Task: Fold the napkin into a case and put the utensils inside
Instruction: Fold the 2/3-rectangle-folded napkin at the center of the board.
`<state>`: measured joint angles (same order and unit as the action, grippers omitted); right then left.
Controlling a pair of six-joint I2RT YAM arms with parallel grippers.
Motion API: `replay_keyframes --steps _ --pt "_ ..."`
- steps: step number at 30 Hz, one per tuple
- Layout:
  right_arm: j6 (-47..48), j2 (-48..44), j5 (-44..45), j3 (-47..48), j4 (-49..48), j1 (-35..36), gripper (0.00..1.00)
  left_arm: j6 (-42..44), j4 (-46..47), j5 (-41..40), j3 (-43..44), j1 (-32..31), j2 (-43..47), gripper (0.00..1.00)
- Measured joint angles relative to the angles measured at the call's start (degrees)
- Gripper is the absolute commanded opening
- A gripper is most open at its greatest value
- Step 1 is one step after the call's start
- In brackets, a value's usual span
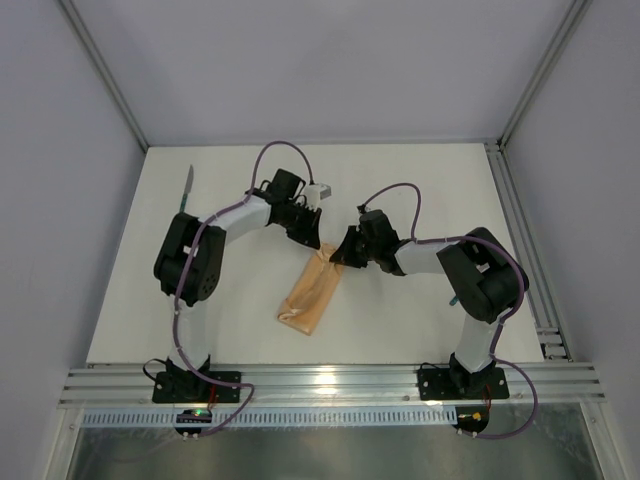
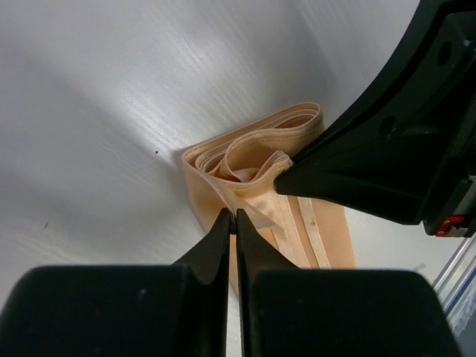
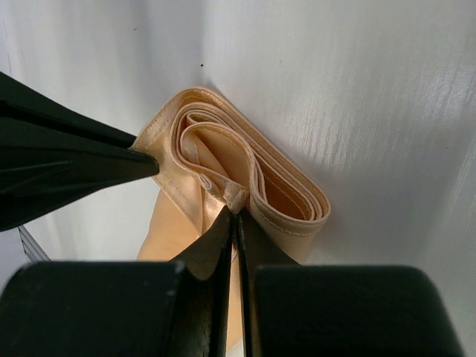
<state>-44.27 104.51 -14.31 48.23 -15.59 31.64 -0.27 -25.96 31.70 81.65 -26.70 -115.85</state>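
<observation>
1. The case (image 1: 312, 288) lies mid-table (image 1: 420, 190), between the two arms. Its far end gapes, with looped folds of cloth showing in the mouth.
2. The left gripper (image 2: 233, 216) is clamped on the mouth's outer rim.
3. The right gripper (image 3: 236, 214) is pinched tight on an inner layer.
4. A knife (image 1: 187, 189) lies well apart (far-left corner).
</observation>
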Motion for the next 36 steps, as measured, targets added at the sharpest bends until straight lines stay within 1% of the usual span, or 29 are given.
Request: replay_keyframes --steps 10,12,14,17,25,30,34,36 --pt "0.0 0.0 -0.1 0.0 0.1 0.0 0.06 -1.7 0.0 3.1 0.0 -3.9 0.0 0.00" --pt "0.0 0.0 -0.2 0.0 0.1 0.0 0.09 -2.3 0.1 3.4 0.0 -3.9 0.0 0.00" --pt "0.0 0.0 -0.3 0.4 0.7 0.0 0.16 -2.6 0.1 3.4 0.0 -3.8 0.0 0.00" --pt "0.7 -0.1 -0.1 1.4 2.4 0.0 0.22 -2.6 0.1 3.0 0.0 -3.8 0.0 0.00" --pt "5.9 -5.7 2.0 4.5 12.1 0.0 0.31 -2.9 0.5 2.1 0.0 -3.8 -0.1 0.00" --pt "8.8 -8.3 3.1 5.7 16.6 -0.2 0.33 -3.7 0.7 1.9 0.0 -3.8 -0.6 0.00" --pt "10.1 -9.3 3.9 5.1 18.9 -1.4 0.42 -3.8 0.7 1.7 0.0 -3.8 -0.6 0.00" --pt "10.6 -9.7 4.3 4.7 19.6 -2.6 0.43 -3.8 0.7 1.7 0.0 -3.8 -0.6 0.00"
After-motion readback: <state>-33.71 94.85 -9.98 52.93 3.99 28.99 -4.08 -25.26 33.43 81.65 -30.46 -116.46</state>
